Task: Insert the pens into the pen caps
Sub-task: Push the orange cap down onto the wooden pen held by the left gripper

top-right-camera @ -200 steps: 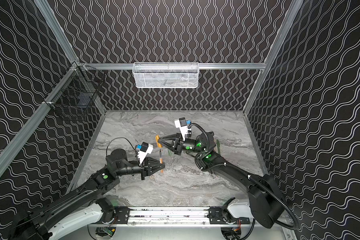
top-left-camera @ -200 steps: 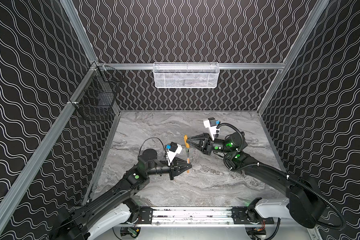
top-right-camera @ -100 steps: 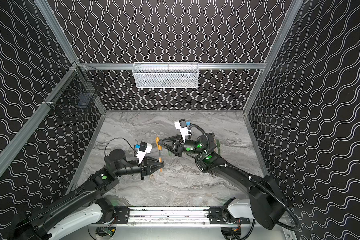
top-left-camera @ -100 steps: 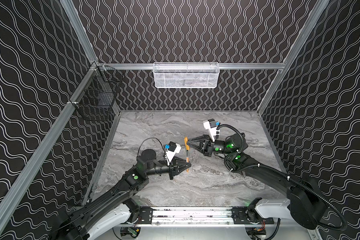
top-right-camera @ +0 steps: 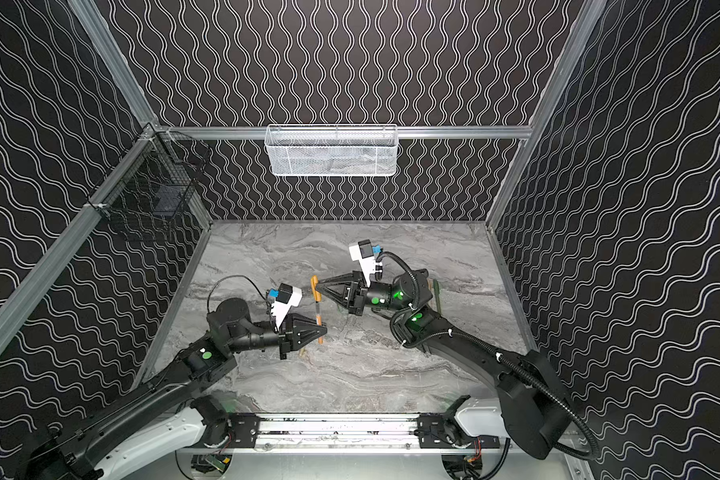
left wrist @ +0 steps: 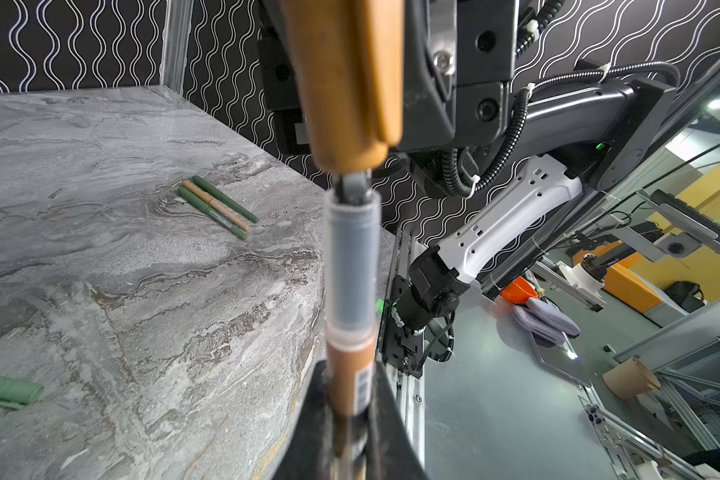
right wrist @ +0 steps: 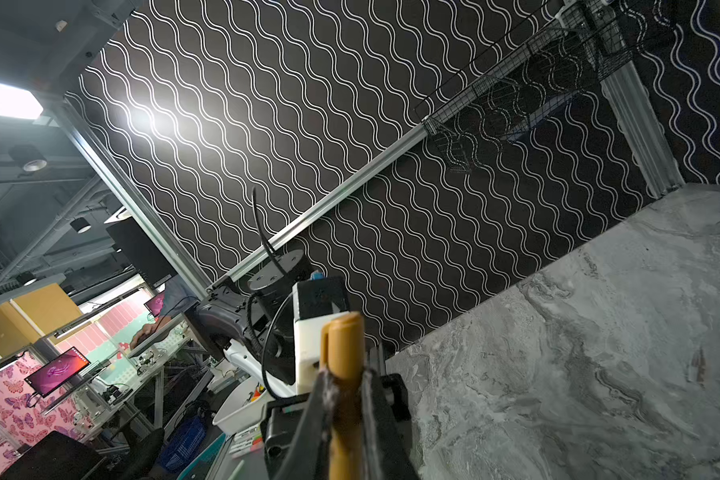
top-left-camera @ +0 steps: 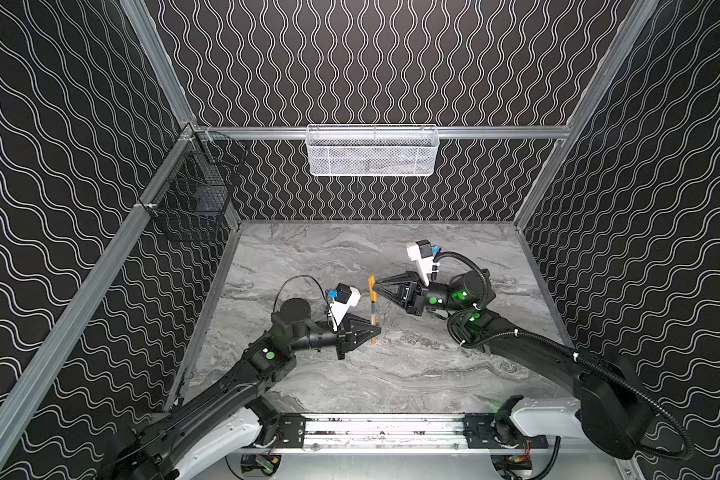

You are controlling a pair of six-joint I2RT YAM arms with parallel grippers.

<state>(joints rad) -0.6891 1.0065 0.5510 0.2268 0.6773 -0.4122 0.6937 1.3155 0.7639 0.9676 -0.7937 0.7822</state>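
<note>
Over the middle of the tabletop the left gripper and right gripper bar the way, a pen and cap bridging them. Toward the right edge three pens lie side by side. The back strip and front middle lie open.

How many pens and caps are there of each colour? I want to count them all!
Tan-orange pens: 2 (one in the left gripper, one lying on the table)
Green pens: 2
Tan-orange caps: 1 (in the right gripper)
Pale green caps: 1
Total in view: 6
</note>
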